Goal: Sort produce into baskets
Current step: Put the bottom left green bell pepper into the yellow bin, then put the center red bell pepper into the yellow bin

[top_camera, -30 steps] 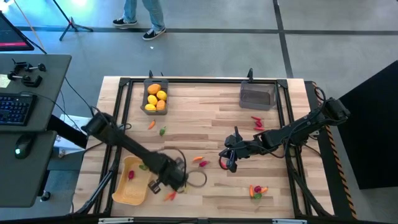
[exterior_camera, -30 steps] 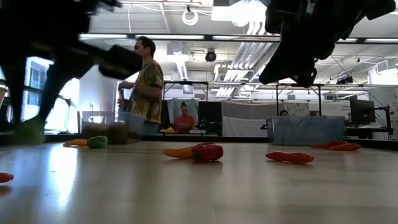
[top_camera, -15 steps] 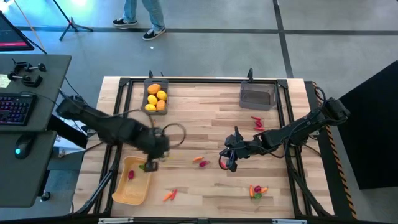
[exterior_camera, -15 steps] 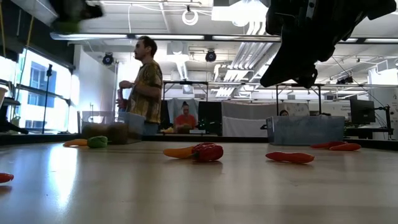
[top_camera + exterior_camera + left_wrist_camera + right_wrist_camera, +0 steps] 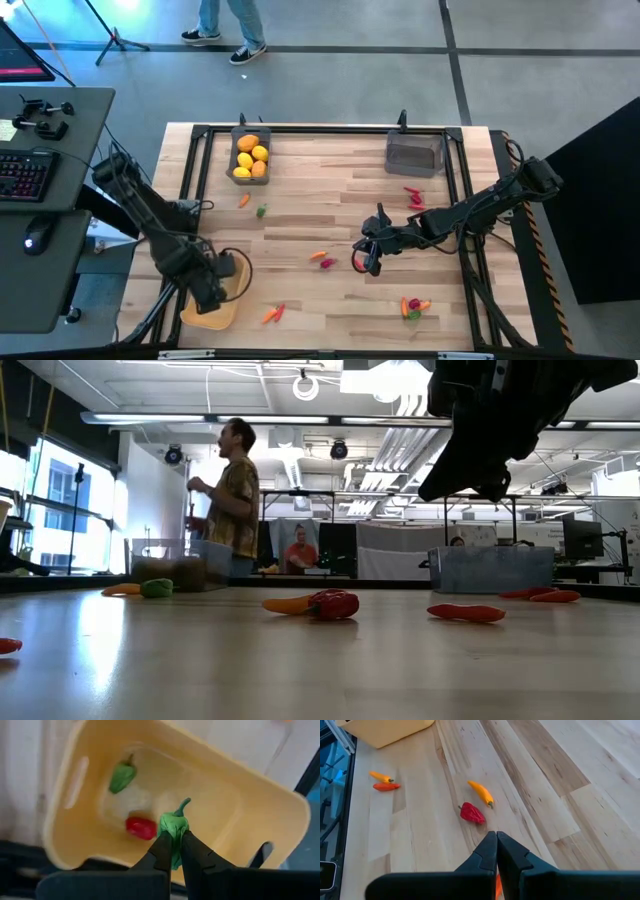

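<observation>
My left gripper (image 5: 213, 287) hangs over the tan-yellow tray (image 5: 196, 310) at the table's near left corner, shut on a small green pepper (image 5: 174, 824). Inside the tray (image 5: 235, 820) lie another green piece (image 5: 122, 775) and a red piece (image 5: 141, 828). My right gripper (image 5: 366, 260) hovers shut over the middle of the table, a little right of an orange chilli (image 5: 481, 792) and a red pepper (image 5: 471, 813). A dark grey bin (image 5: 250, 155) at the far left holds yellow and orange fruits. My left gripper pinches the green pepper's body (image 5: 175, 831) between its two fingers, from above, pointing down. The pepper's stem end (image 5: 184, 804) sticks out past the fingertips. The pepper is lifted clear, above the tray's inside.
A second dark grey bin (image 5: 413, 155) stands at the far right. Loose pieces lie at the far left (image 5: 252, 205), below the right bin (image 5: 413, 196), near right (image 5: 412, 307) and near the tray (image 5: 272, 314). A person (image 5: 235, 495) stands beyond the table.
My left gripper has lifted the green pepper off the table near the front edge, swung up and toward the far side, then gone left and come back down over the tan tray. My right arm has kept still.
</observation>
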You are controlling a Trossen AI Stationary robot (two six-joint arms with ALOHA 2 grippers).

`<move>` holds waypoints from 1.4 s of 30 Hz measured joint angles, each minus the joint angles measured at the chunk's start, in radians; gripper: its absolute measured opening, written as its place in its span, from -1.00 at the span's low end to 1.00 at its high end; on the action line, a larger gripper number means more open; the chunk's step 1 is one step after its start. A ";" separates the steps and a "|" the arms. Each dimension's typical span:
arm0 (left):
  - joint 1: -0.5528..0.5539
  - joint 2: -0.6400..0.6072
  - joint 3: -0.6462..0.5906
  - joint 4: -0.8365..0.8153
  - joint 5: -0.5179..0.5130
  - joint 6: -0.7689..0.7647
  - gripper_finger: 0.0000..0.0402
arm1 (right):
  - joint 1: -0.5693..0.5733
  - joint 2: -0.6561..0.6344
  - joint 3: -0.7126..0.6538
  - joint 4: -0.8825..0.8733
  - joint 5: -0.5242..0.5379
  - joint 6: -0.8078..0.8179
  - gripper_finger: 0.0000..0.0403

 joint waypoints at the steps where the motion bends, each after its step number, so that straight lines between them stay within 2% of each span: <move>1: -0.005 0.000 -0.013 0.027 0.000 -0.016 -0.97 | 0.000 0.000 0.000 -0.002 0.000 0.000 -1.00; 4: -0.009 0.000 -0.039 0.100 0.002 -0.046 -0.94 | 0.000 0.000 0.000 -0.004 0.000 0.000 -1.00; 7: -0.006 -0.001 -0.041 0.117 0.037 -0.044 -0.83 | 0.000 0.000 0.000 -0.007 0.000 0.000 -1.00; 16: 0.000 -0.043 -0.041 0.116 0.064 -0.043 -0.18 | 0.000 0.000 0.000 -0.009 0.000 0.000 -1.00; 22: 0.036 -0.089 0.004 0.114 0.034 -0.021 0.05 | 0.000 -0.001 0.000 0.008 -0.012 0.000 -1.00; 28: 0.164 -0.069 0.192 0.075 -0.120 0.232 0.04 | 0.000 -0.054 0.013 0.123 -0.027 -0.027 -1.00; 32: 0.290 0.006 0.239 0.120 -0.199 0.468 0.04 | 0.000 -0.104 0.047 0.126 -0.009 -0.083 -1.00; 38: 0.429 0.199 0.239 0.424 -0.204 0.723 0.04 | 0.000 -0.179 0.095 0.125 0.069 -0.140 -1.00; 42: 0.478 0.345 0.239 0.716 -0.244 0.779 0.04 | 0.000 -0.212 0.127 0.126 0.158 -0.169 -1.00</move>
